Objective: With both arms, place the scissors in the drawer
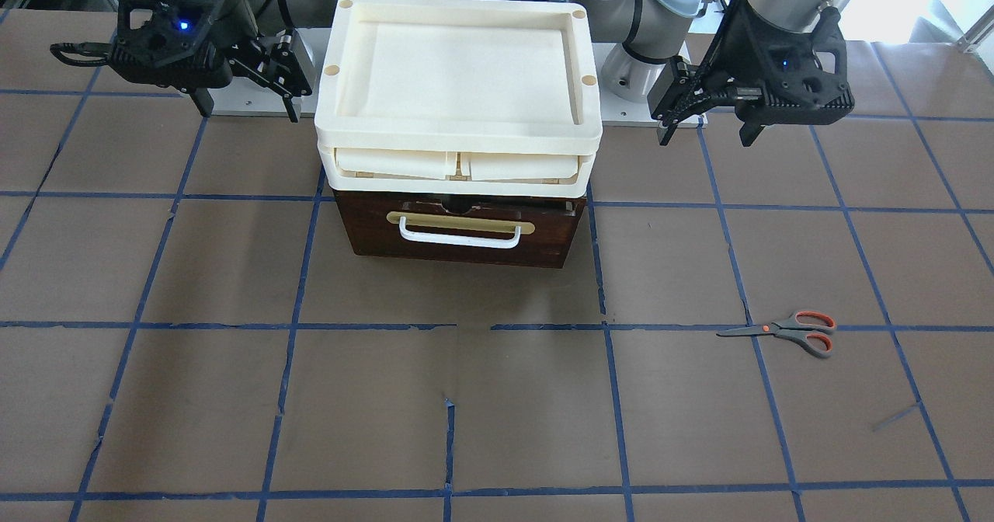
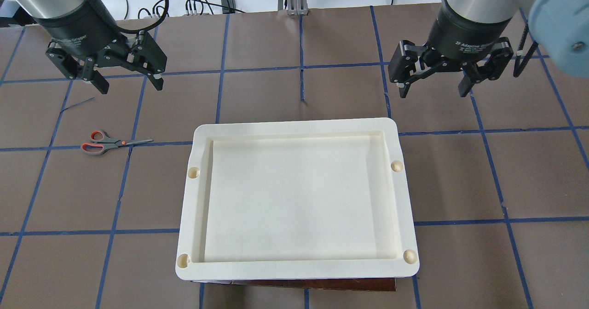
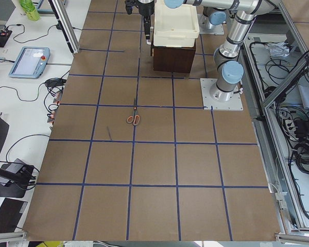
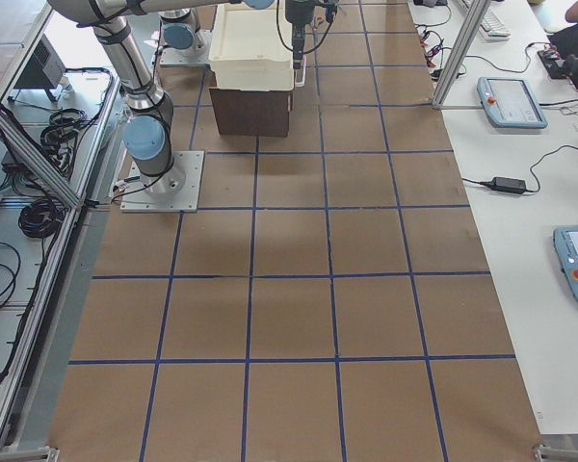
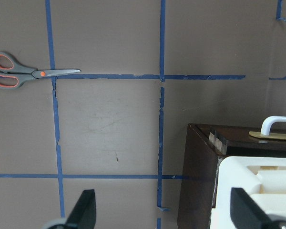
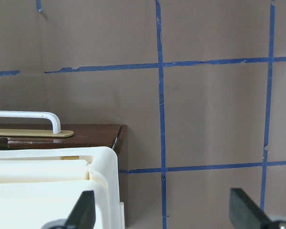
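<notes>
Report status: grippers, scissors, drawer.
Left gripper and right gripper open, empty. Scissors flat on table, robot's left, untouched. Drawer looks shut beneath cream trays.

Light was bright, even and diffuse in all views. In the front-facing view a window patch at 1 o'clock was blown out, and the drawer (image 1: pixel 551 234) cast a soft shadow toward 6 o'clock on the table (image 1: pixel 233 398). In the overhead view the tray (image 2: pixel 294 267) was near overexposed, its relief faint; the scissors (image 2: pixel 108 142) were sharp. In the wrist views the left fingertips (image 5: pixel 84 209) and right fingertips (image 6: pixel 84 210), at 6 o'clock, were out of focus.
</notes>
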You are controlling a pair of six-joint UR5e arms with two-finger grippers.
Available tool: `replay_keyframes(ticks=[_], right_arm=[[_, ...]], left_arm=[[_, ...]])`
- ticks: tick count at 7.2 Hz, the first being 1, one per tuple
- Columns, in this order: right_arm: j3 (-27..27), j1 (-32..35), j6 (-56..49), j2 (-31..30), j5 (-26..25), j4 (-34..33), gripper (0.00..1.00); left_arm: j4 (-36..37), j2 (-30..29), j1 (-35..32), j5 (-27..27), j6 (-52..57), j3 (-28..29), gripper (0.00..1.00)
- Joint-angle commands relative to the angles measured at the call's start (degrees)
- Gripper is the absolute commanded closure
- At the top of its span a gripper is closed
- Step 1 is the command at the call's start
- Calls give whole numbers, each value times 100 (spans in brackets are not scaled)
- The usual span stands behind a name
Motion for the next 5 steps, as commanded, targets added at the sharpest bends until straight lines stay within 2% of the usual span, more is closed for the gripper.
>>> replay_keyframes(ticks=[1,5], right_arm=[[0,-4,0,-26,-1,7,0],[-87,-4,9,-44,34,164,0]], left_arm=[[0,0,0,3,0,-7,0],[0,9,0,12,9,-25,0]])
